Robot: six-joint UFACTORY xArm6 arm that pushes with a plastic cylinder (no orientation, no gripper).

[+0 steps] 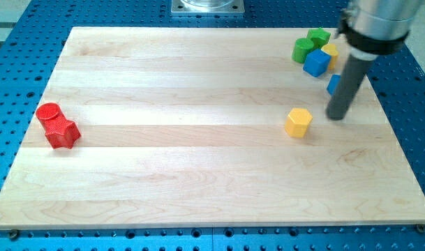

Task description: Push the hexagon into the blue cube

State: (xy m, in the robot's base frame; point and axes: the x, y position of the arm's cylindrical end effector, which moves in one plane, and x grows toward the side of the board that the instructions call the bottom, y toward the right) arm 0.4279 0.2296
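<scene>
My tip [337, 116] sits on the wooden board [198, 174], just to the view's right of the yellow hexagon [298, 122], small gap between them. No jaws on this rig, just a rod. Blue cube [316, 63] is up toward the view's top right, clustered with two green blocks [310, 43] and a yellow block [330, 52]. Another blue block [333, 84] is partly hidden behind my rod. Red cylinder [49, 113] and red star-like block [62, 132] touch at the view's left.
</scene>
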